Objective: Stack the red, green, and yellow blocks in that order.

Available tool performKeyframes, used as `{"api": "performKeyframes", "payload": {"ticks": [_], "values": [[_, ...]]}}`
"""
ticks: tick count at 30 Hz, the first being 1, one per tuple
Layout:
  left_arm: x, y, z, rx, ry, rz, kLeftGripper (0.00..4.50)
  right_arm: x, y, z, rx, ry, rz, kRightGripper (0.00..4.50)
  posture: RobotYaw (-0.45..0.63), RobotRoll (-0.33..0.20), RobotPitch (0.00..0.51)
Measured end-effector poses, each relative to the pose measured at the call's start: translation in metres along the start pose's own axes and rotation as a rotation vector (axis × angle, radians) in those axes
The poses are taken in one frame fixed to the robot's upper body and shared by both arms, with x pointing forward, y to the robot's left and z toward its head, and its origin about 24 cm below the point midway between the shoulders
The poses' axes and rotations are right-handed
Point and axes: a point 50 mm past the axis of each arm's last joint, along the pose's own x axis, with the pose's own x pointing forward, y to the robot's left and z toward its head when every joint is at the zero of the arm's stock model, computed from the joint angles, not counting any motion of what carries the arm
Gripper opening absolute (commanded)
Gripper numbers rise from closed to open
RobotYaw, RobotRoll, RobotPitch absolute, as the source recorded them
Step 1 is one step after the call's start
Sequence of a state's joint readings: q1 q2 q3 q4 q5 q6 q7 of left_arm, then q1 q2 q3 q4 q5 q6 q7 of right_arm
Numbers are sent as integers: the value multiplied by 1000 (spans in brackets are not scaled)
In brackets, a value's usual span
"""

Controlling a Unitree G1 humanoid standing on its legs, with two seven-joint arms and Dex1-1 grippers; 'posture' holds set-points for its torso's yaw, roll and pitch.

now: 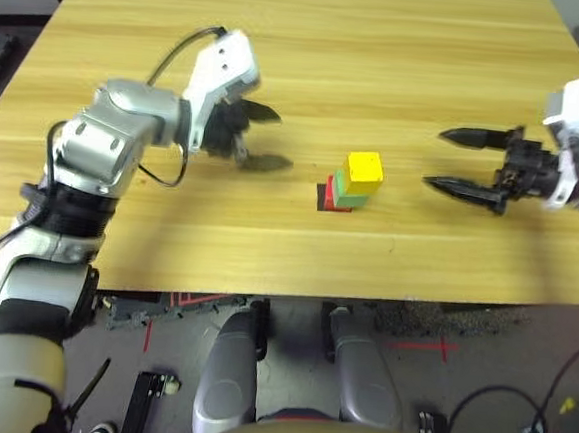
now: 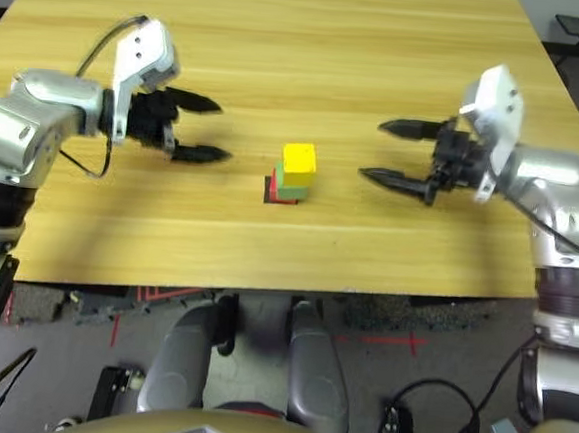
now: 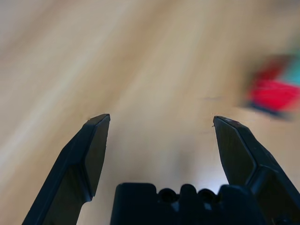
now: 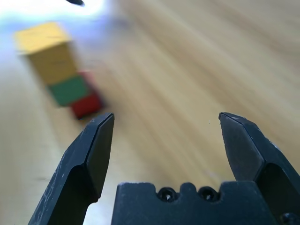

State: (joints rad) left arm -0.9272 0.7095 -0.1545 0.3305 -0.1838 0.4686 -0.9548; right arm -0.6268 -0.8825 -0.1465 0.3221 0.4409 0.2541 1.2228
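from the head, left eye: three cubes, one of each colour, stand as a single tower near the middle of the wooden table (image 1: pixel 312 58) — yellow block (image 1: pixel 364 170) on top, green block (image 1: pixel 346 188) under it, red block (image 1: pixel 334 198) at the bottom, mostly covered, just a sliver showing. a flat black patch (image 1: pixel 321 196) peeks out beside the base. two arms, two grippers: the left gripper (image 1: pixel 268 138) hangs off to the left of the tower, fingers spread wide and empty; the right gripper (image 1: pixel 452 161) sits well apart on the right, also wide and empty, both pointing in toward the stack

right eye: same layout. below the table edge there is grey floor with red tape marks (image 2: pixel 405 340) and black cables (image 2: pixel 425 408); a dark chair leg is cut off in the far corner

left wrist: two black fingers (image 3: pixel 89 154) stand wide over blurred wood; at the edge a smeared red patch with a hint of green, cut off, hard to make out

right wrist: fingers spread, nothing between them; the tower stands beyond, slightly soft, yellow over green over red, the red one partly behind the green
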Motion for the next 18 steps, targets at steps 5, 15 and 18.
{"api": "performKeyframes", "payload": {"ticks": [5,15,18], "values": [[-5,24,-34,-75,35,351,4487,-13,-17,-16,17,-25,-251,4500,188,55,254],[0,-3,-52,-148,-67,883,4487,-18,-37,-39,29,-85,-817,4500,175,55,256],[-4,-7,-36,-156,-160,971,4487,-20,-39,-40,33,-112,-931,4500,174,53,255]]}}
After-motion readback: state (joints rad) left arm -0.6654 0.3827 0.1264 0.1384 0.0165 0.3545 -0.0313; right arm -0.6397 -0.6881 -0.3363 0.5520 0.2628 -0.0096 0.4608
